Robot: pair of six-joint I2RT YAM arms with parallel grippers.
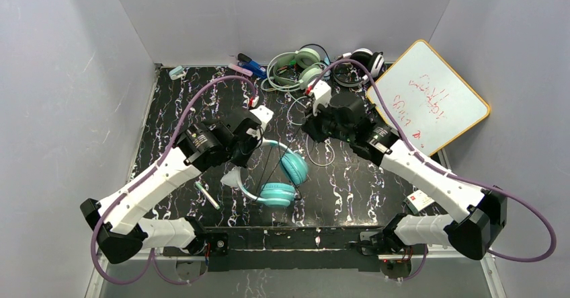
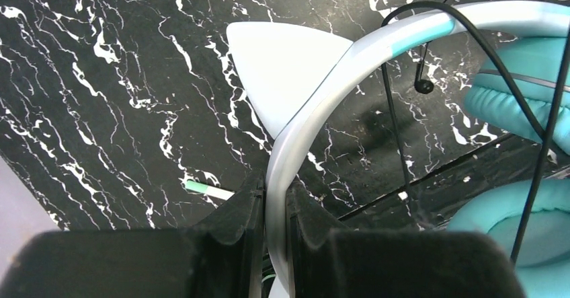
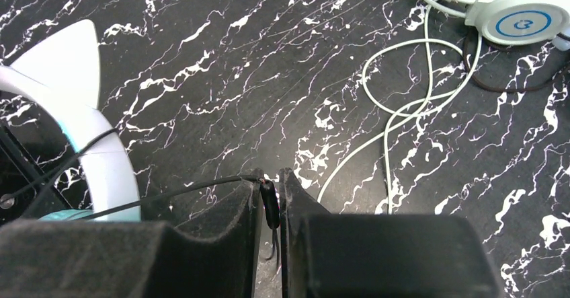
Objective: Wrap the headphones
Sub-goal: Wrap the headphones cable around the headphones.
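The teal headphones [image 1: 286,180] with a white cat-ear band [image 2: 322,69] hang just above the black marbled table [image 1: 175,116], near its front edge. My left gripper [image 2: 275,183] is shut on the band below one cat ear. Their thin black cable [image 3: 168,194] runs right to my right gripper [image 3: 270,177]. Its jaws stand barely apart, with the cable's black plug [image 3: 269,204] between them, against the left finger and a sliver of gap on the other side. The mint-green headphones [image 1: 296,66] and the black-and-white headphones [image 1: 359,66] lie at the back.
A whiteboard [image 1: 430,96] leans at the back right. Pens [image 1: 249,66] lie at the back. A mint-and-white marker [image 1: 207,195] lies front left. A pale cable [image 3: 403,109] loops over the table beside a white ear cup [image 3: 517,15].
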